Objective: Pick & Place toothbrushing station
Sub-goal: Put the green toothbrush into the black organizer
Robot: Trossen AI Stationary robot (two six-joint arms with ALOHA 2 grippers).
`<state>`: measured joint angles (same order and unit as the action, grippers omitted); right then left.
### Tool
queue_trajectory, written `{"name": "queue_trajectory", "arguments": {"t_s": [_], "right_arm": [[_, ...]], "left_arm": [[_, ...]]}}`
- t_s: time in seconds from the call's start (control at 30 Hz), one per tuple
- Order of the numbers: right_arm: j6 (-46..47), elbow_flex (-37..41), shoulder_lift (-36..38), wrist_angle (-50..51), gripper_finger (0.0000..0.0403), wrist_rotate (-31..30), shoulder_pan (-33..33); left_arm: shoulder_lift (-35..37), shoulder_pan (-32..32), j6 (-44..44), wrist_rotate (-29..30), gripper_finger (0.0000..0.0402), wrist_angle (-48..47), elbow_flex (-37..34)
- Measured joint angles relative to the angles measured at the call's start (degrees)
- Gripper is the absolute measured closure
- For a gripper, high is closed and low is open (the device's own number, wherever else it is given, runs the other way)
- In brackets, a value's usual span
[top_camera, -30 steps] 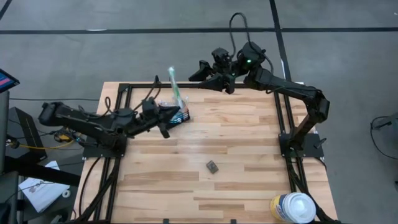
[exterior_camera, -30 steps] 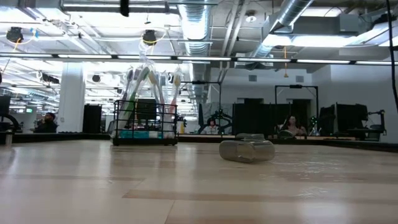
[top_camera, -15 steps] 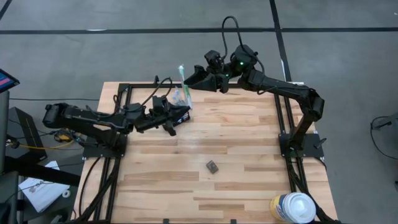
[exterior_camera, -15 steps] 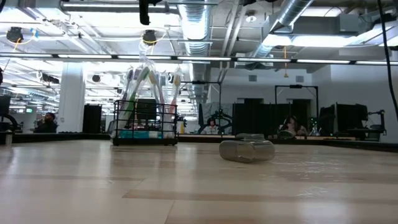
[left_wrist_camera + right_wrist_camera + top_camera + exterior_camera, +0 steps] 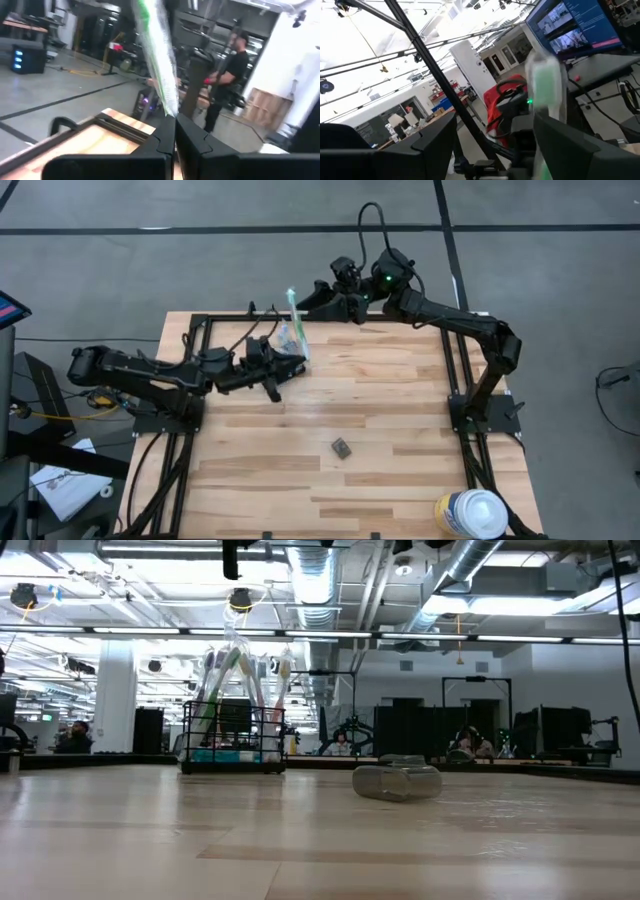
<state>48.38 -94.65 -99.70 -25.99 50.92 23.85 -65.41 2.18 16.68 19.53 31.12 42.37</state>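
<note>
- At the far left part of the desk (image 5: 380, 400): left gripper (image 5: 171, 136), jaws pressed fully together on a green toothbrush (image 5: 159, 70) in clear wrap.
- Rising at a tilt out of those jaws, head end up, the wrapped green toothbrush; in the high view, ending just short of the right gripper.
- Over the desk's far edge, reaching in from the right: right gripper (image 5: 312, 300), jaws spread wide with nothing between the pads, pointed toward the toothbrush's upper end.
- On the desk below the left gripper: black wire-mesh caddy (image 5: 232, 740), upright, flat on the wood in the low view.
- Standing in the caddy and fanning outward: more toothbrushes (image 5: 238, 670), white and green; low inside it, blue-and-white toothpaste tubes (image 5: 225, 755).
- Near the desk's middle, well apart from the caddy and both arms: small grey block (image 5: 341, 447).
- At the near right corner: white canister (image 5: 470, 513).
- Beyond the desk, in the left wrist view: a person (image 5: 231, 75) in dark clothes, standing.
</note>
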Motion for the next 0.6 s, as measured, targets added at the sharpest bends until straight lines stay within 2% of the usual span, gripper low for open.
{"name": "queue_trajectory", "arguments": {"t_s": [0.3, 0.6], "right_arm": [[0.7, 0.0, 0.0, -0.2, 0.0147, 0.0, 0.0], [-0.9, 0.0, 0.0, 1.0, 0.0147, 0.0, 0.0]], "left_arm": [[3.4, -5.8, -1.6, -3.8, 0.0401, -0.1, 0.0], [5.2, -5.4, -1.2, -5.7, 0.0401, 1.6, 0.0]]}}
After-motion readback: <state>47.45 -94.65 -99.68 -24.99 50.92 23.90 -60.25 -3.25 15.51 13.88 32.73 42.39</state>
